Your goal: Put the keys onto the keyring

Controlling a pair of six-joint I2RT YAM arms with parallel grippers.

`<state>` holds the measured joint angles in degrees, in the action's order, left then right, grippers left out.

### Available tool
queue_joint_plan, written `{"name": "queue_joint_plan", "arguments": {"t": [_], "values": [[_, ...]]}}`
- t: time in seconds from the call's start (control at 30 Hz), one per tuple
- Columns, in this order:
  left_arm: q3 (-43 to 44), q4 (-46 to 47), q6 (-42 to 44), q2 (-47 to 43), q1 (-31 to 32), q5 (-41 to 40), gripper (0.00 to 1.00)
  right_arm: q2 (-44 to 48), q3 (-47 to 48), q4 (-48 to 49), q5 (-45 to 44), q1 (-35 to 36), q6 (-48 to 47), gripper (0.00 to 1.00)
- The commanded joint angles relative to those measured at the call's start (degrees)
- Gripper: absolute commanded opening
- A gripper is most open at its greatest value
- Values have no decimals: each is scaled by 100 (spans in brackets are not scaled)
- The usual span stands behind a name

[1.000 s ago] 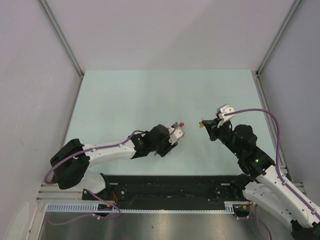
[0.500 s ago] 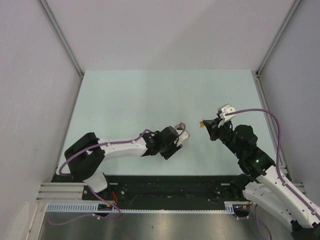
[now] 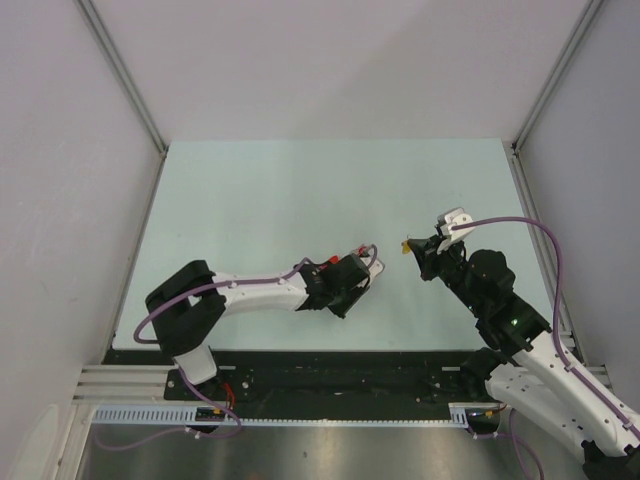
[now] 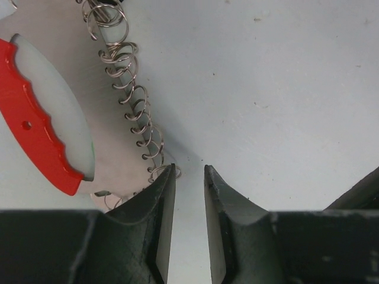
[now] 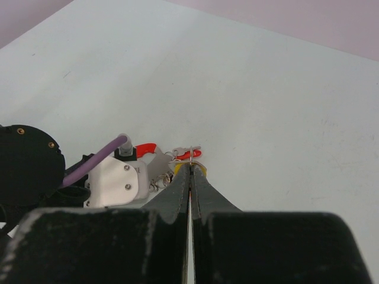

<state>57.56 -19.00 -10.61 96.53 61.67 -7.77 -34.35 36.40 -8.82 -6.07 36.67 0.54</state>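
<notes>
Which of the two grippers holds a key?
The right gripper: it is shut on the yellow-orange key. The left gripper holds nothing; its jaws stand slightly apart beside the wire ring chain.

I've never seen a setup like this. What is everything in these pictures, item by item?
yellow key: one, yellow-orange head, pinched at the right gripper's tips.
keyring tag: one, red band on a pale grey face, lying just left of the left gripper's fingers.
wire coil: one, silver, running beside the tag down to a left fingertip.
small red piece: one, just beyond the right fingertips; too small to name.
table: one, pale mint.
walls: pale lilac-grey, on three sides.
left arm, right arm: white with black joints, purple cables.
left gripper: black, narrow gap, nothing between the fingers.
right gripper: black, closed on the yellow key.
</notes>
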Motion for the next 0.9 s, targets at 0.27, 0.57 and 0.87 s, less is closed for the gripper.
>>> {"name": "queue_joint_plan", "arguments": {"t": [0.27, 0.57, 0.87], "values": [[396, -218, -327, 323, 56, -251, 29, 33, -2, 117, -88, 16, 61, 0], [264, -200, -415, 217, 47, -453, 28, 16, -10, 126, -62, 7, 78, 0], [168, -77, -415, -344, 38, -612, 25, 113, -2, 100, -79, 7, 78, 0]]}}
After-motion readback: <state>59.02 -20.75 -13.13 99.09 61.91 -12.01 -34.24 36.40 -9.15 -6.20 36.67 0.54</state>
